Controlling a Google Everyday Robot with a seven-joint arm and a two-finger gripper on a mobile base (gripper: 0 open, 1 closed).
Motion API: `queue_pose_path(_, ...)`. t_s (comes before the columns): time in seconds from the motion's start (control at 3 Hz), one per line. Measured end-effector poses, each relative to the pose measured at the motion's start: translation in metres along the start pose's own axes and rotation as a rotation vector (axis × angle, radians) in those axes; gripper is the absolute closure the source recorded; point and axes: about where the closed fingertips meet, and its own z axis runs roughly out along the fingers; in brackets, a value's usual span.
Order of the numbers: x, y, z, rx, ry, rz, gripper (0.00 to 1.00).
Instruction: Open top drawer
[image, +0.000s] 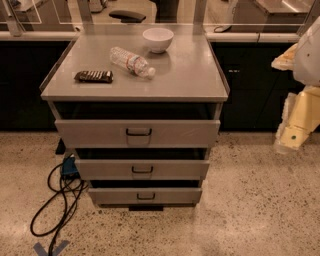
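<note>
The top drawer (180, 133) sat directly under the grey surface (190, 75), and its front panel was the tallest of the three. A small black pull handle (138, 132) sat at the centre of the panel, facing the camera. A dark band showed between the panel and the surface. Whether the drawer was already drawn out a little could not be told, so the task looked not yet done, or barely begun. The tool (291, 136) hung at the right edge of the view, well apart from the cabinet and well above the drawer. It was spread wide. It was probably parked there to leave the approach to the handle free.

The middle drawer (170, 170) and bottom drawer (115, 196) carried like handles, so picking the uppermost one mattered. A white bowl (158, 39), a plastic bottle (132, 62) lying on its side and a dark packet (93, 76) rested on the surface. A sharp tug might roll the bottle. A black cable (55, 200) trailed on the floor (250, 210) at the left, clear of the drawer's path
</note>
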Motion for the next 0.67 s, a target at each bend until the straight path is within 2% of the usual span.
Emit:
queue_pose_path(0.33,0.000,0.000,0.000,0.000,0.000,0.000,0.00)
queue_pose_path(0.67,0.003,0.002,0.017,-0.036,-0.019,0.003,0.00)
